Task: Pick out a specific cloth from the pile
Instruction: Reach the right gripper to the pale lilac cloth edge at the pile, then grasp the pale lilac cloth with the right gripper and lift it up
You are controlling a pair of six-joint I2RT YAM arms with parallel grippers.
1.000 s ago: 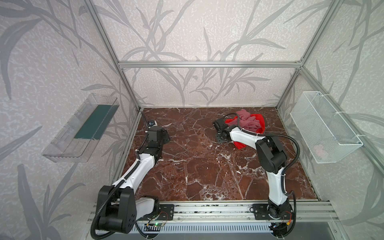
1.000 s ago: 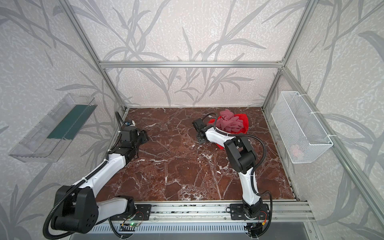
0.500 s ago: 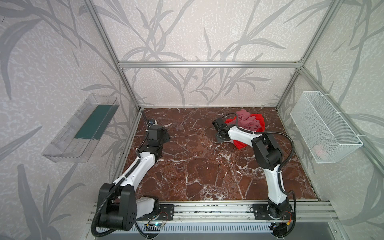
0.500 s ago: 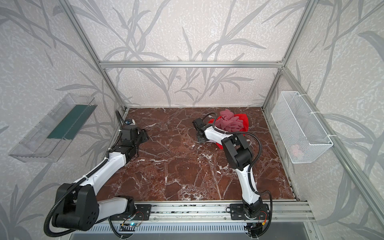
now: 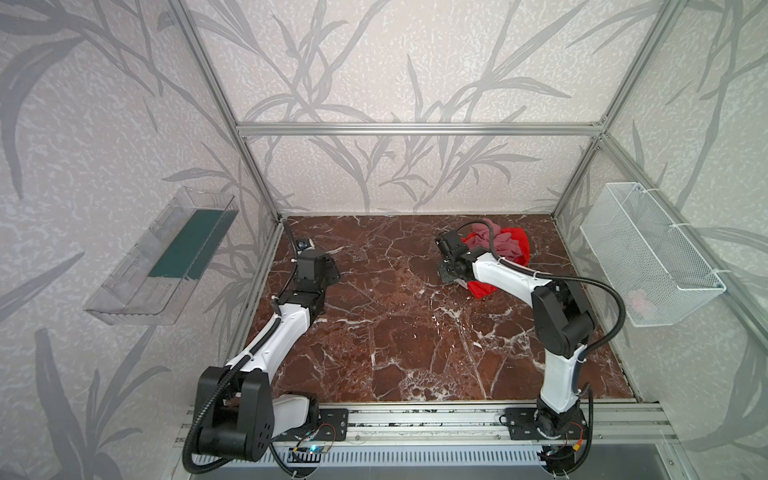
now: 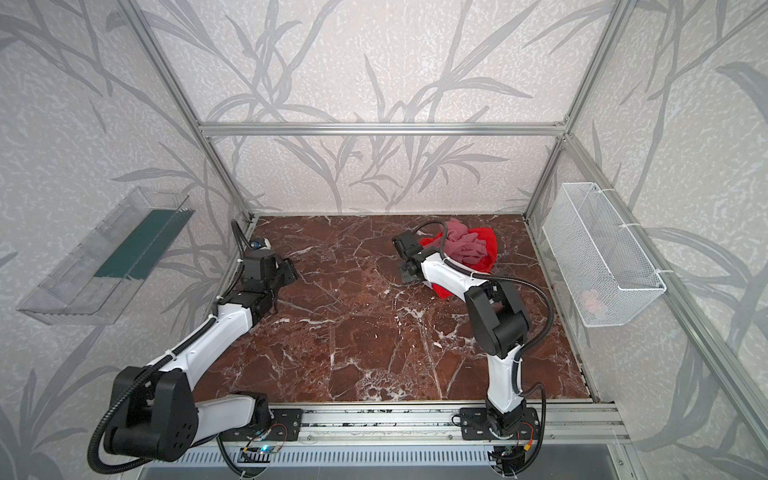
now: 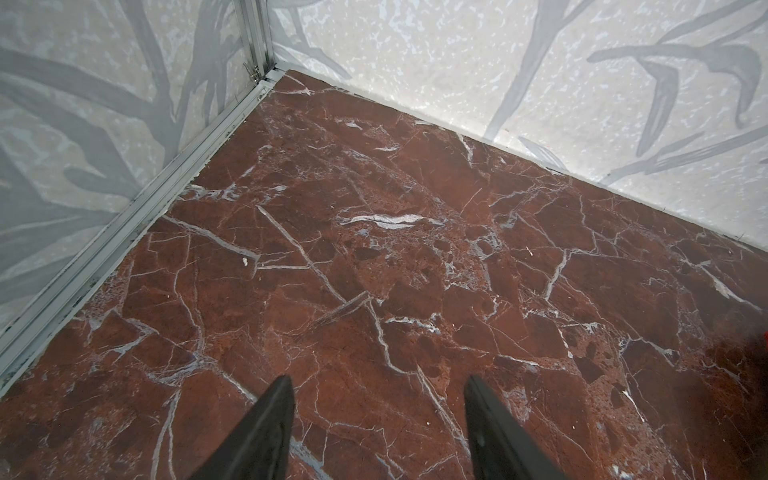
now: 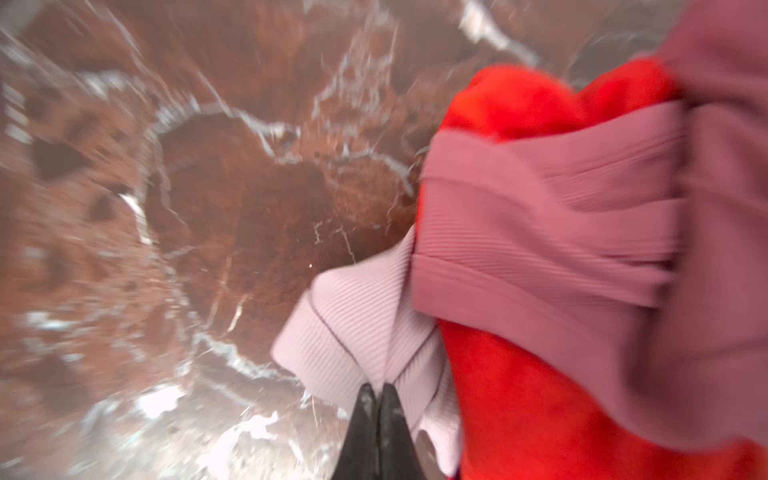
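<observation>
On my right wrist view the right gripper (image 8: 377,388) is pinched shut on a corner of the cloth (image 8: 353,332), the pale lilac-pink ribbed piece, whose fabric puckers into the closed tips at the lower middle of the frame. That cloth lies at the edge of the pile (image 5: 505,249), tucked partly under the dusty-rose cloth (image 8: 540,216) and against the bright red cloth (image 8: 519,395), which fill the right side of the frame; I read this through heavy blur. In both top views the pile sits at the upper right of the marble surface (image 5: 374,332), near the back wall, with the right arm reaching to its left-hand edge. The left gripper (image 7: 378,380) is open, its two black fingers spread apart above bare marble by the rear left corner, well apart from the pile. A white wire basket (image 5: 648,253) hangs on the right wall, a clear tray (image 5: 166,257) on the left.
</observation>
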